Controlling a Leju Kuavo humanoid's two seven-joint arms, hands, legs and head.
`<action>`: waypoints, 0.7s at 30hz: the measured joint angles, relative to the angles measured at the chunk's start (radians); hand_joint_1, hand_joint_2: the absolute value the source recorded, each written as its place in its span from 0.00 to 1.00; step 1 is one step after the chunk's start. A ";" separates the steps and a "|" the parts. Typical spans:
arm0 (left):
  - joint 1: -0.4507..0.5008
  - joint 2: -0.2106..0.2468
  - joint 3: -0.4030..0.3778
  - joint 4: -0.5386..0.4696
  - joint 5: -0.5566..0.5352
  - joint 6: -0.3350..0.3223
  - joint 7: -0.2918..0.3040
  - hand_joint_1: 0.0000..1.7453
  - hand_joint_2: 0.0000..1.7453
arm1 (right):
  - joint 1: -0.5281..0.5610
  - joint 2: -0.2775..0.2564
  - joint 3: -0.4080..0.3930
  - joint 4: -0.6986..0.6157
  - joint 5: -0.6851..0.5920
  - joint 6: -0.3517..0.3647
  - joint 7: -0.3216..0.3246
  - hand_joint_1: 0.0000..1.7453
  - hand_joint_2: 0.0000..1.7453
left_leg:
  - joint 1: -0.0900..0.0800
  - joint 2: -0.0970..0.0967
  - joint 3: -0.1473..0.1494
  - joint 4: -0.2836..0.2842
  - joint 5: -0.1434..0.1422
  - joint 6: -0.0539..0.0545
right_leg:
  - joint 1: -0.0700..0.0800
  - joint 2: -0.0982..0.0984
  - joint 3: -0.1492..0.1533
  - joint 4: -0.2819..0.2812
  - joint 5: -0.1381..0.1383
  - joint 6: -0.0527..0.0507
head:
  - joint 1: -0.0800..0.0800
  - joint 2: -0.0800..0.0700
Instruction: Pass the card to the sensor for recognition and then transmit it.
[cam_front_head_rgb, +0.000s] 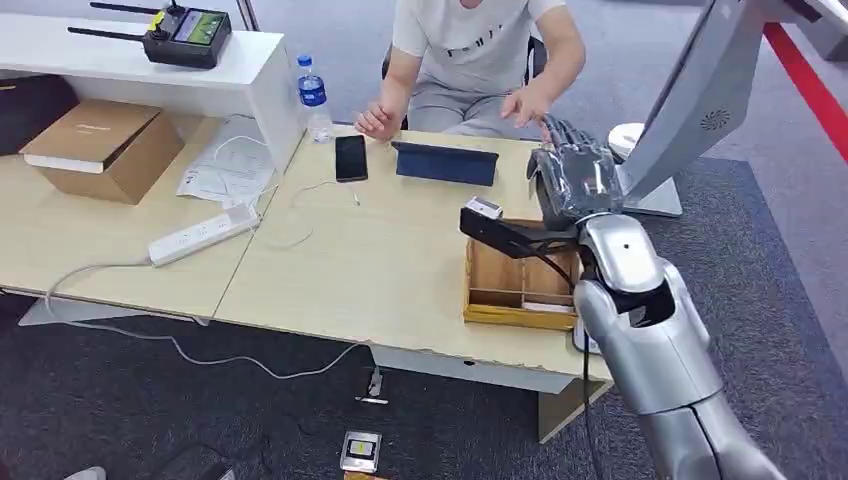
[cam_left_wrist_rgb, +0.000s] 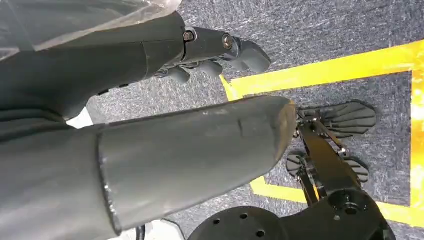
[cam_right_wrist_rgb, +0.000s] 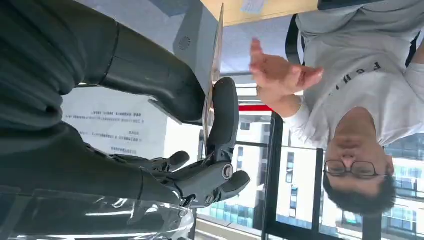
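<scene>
card (cam_right_wrist_rgb: 218, 75): i'm seeing it edge-on in the right wrist view, a thin tan card pinched between thumb and finger of my right hand.
right hand (cam_front_head_rgb: 575, 180): it is holding the card raised over the far right of the table (cam_front_head_rgb: 380, 270), above the wooden tray (cam_front_head_rgb: 510, 290).
person's hand (cam_right_wrist_rgb: 277, 77): it is reaching with open palm toward the card, close but not touching.
person (cam_front_head_rgb: 470, 50): sitting at the table's far edge in a white shirt.
left hand (cam_left_wrist_rgb: 215, 55): it is hanging over grey carpet with yellow tape, fingers open and holding nothing.
table items: a phone (cam_front_head_rgb: 350, 157) and a blue tablet (cam_front_head_rgb: 445, 163) are lying near the person.
</scene>
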 joint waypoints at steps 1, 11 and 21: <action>0.000 0.000 -0.002 0.000 -0.003 0.000 -0.004 0.00 0.00 | -0.015 0.005 0.005 0.013 0.006 -0.009 -0.007 1.00 1.00 | 0.000 0.000 0.000 0.000 0.000 0.000 | 0.000 0.000 -0.001 0.000 0.000 0.000 | 0.000 0.000; -0.005 -0.001 -0.022 0.000 -0.032 -0.008 -0.026 0.00 0.00 | -0.255 0.133 0.067 0.379 0.017 -0.156 -0.023 1.00 1.00 | 0.000 0.000 -0.001 0.000 0.002 -0.002 | 0.002 -0.001 -0.002 0.001 0.000 -0.002 | 0.000 0.000; -0.005 -0.002 -0.037 0.000 -0.030 0.010 -0.019 0.00 0.00 | -0.332 0.182 0.097 0.618 0.020 -0.145 0.006 1.00 1.00 | 0.000 0.000 -0.001 0.000 0.002 -0.002 | 0.002 -0.001 -0.002 0.001 0.000 -0.002 | 0.000 0.000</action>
